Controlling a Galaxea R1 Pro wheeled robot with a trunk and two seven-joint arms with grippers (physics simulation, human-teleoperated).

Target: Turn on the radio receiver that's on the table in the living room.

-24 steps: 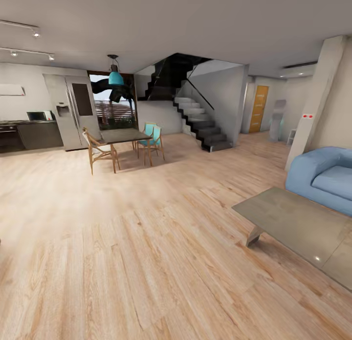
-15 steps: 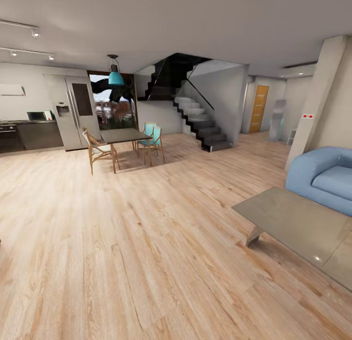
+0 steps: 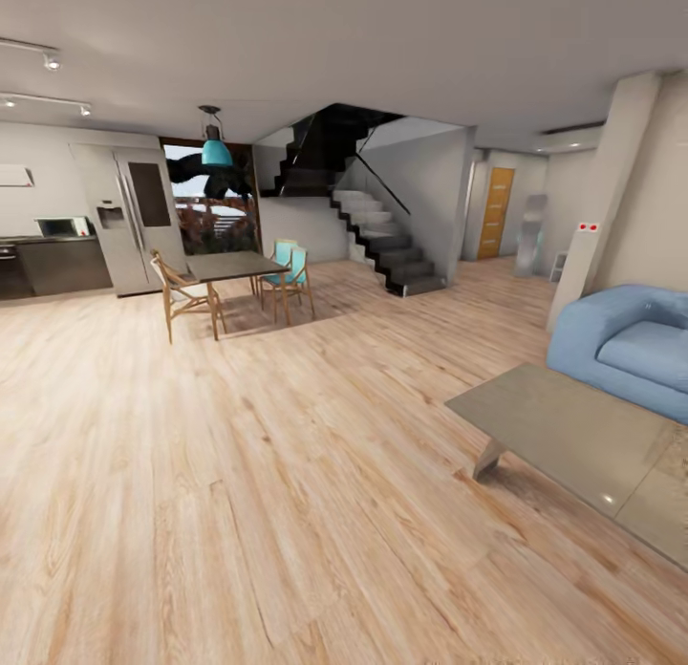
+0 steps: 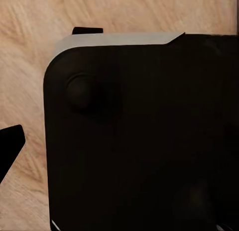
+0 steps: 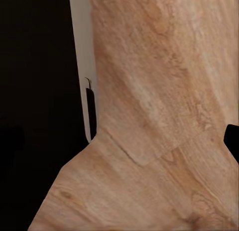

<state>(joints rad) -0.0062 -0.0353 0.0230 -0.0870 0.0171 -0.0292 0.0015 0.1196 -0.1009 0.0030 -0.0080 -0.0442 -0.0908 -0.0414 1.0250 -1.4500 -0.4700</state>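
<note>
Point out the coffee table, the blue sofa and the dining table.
coffee table [image 3: 564, 431], head view, bare glossy top.
blue sofa [image 3: 642, 348], head view, seat cushion.
dining table [image 3: 234, 264], head view, dark top.

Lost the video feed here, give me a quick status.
Grippers' state unclear. Low table ahead-right by the blue sofa; no radio seen on its visible part. Open wood floor between.

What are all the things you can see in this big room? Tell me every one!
coffee table: one, glossy grey-taupe, right foreground
sofa: one, blue, right, behind the coffee table
dining table: one, dark top, middle left
chairs: wooden, some with teal seats, around the dining table
hanging lamp: one, teal, above the dining table
fridge: one, silver, left
staircase: one, grey and black, centre back
door: one, orange, far right back
floor: light wood, everywhere
robot's base: black, over the floor, left wrist view
</note>
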